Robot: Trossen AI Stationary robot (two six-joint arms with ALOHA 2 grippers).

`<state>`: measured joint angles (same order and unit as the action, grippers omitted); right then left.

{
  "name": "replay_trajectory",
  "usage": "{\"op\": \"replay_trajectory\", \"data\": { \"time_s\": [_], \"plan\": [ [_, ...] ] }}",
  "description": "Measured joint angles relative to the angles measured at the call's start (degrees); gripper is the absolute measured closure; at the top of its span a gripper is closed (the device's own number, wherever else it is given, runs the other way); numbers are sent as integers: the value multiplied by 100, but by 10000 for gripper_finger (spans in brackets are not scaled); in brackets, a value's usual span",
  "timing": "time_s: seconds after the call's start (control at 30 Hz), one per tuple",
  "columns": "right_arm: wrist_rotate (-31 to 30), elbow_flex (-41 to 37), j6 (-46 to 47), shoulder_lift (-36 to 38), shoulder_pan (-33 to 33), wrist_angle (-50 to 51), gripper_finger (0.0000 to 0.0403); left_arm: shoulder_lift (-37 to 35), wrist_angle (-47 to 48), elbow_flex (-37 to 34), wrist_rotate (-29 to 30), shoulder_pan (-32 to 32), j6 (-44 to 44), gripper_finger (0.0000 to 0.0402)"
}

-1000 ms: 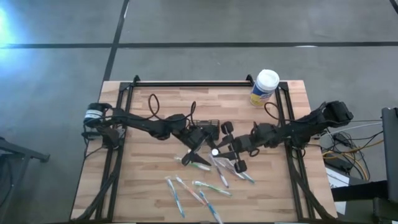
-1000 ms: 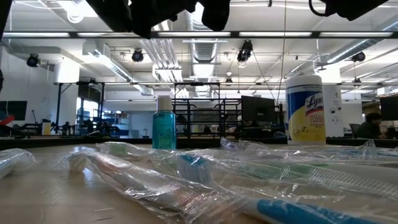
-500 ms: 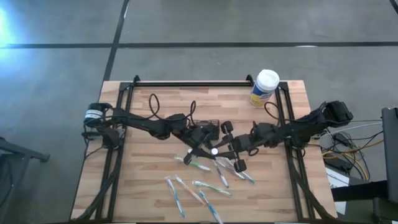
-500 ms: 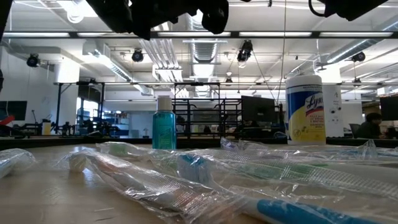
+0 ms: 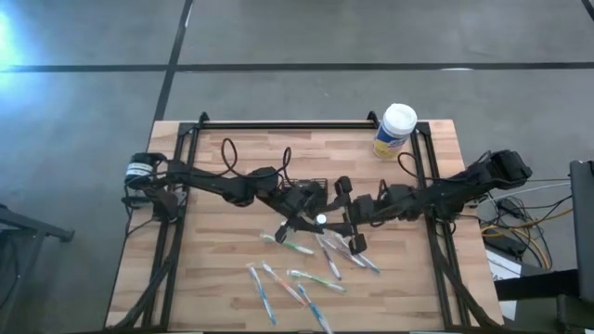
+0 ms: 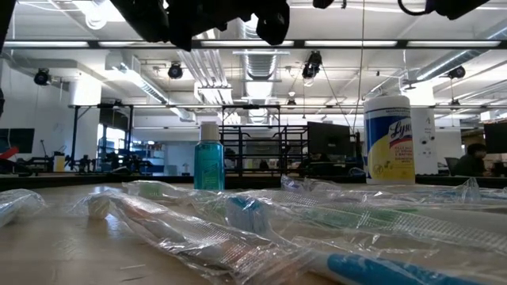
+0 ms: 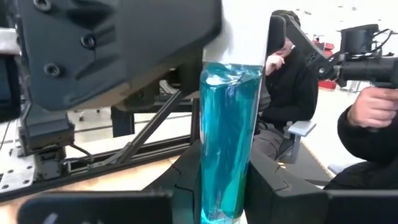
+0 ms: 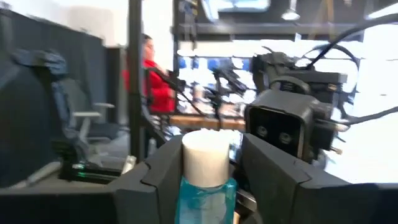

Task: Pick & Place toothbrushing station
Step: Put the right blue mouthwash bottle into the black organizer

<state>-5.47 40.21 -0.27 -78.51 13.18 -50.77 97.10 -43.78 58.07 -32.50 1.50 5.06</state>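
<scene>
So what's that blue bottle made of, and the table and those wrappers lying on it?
The bottle looks like clear, glossy plastic: the blue liquid shows through, and its cap is matte white. The table seems to be pale wood, with plank seams and grain. The wrappers around the toothbrushes look like thin, crinkly clear film, glinting under the lights.

Clear blue bottle (image 7: 225,143) with white cap (image 8: 205,158), yellow-labelled white canister (image 5: 394,130), black mesh holder (image 5: 306,188)
</scene>
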Motion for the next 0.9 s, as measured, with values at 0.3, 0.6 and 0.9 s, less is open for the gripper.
{"op": "replay_trajectory", "data": {
  "time_s": [0.3,0.6,0.9],
  "plan": [
    [-1490,697,59,316,441,1770,187,-30,545,-27,246,-90,-73,328],
    [-4870,2102,1563,352,1455,5126,178,-70,700,-27,344,-95,-207,328],
    [-6374,3326,3201,-345,2367,7174,172,-74,713,-27,1236,-97,-340,328]
  ]
}}
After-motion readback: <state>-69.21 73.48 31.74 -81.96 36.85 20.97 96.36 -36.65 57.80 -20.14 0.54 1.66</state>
